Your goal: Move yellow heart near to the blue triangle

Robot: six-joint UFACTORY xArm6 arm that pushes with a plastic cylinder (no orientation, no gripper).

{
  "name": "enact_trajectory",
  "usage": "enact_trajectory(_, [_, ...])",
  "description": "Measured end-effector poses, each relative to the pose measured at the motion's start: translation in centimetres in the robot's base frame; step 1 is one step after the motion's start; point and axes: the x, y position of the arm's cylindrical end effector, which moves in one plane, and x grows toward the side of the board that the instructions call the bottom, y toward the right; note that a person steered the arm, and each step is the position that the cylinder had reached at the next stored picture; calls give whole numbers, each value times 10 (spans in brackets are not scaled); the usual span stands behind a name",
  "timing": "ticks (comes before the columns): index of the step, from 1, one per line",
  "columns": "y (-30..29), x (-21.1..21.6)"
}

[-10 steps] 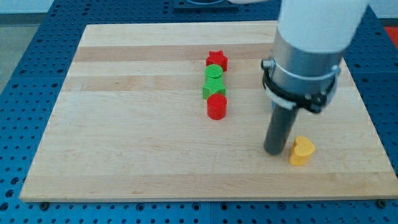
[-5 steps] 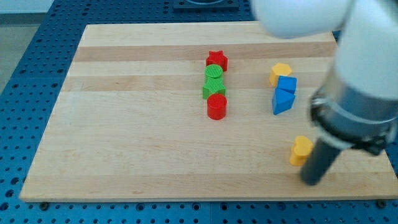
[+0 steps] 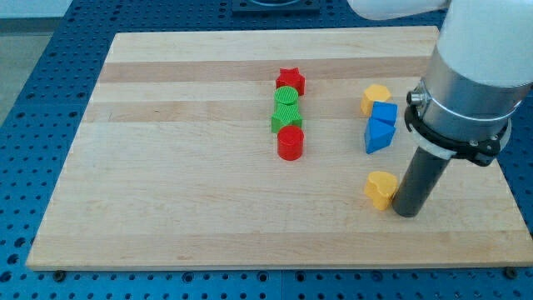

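Rod tip (image 3: 406,213) touches small yellow heart block (image 3: 381,189) on its right side, placed to shove it. No pincer visible. Heart sits below blue triangular block (image 3: 376,137) on wooden surface (image 3: 183,183).

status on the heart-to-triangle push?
Done: my tip sits at the yellow heart's right side, touching or nearly so. In hand: pushing it along the board. Left: the heart lies below the blue triangle with bare wood between them, so it needs pushing up the view.
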Motion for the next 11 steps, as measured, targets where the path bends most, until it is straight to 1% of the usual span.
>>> enact_trajectory(1, [0,-8])
enact_trajectory(2, [0,-4])
enact_trajectory(3, [4,45])
enact_trajectory(4, [-33,45])
enact_trajectory(5, [-36,45])
enact_trajectory(6, [-36,39])
enact_trajectory(7, [-36,-31])
enact_trajectory(8, [-36,-45])
enact_trajectory(10, [-85,-45])
enact_trajectory(11, [-87,-46])
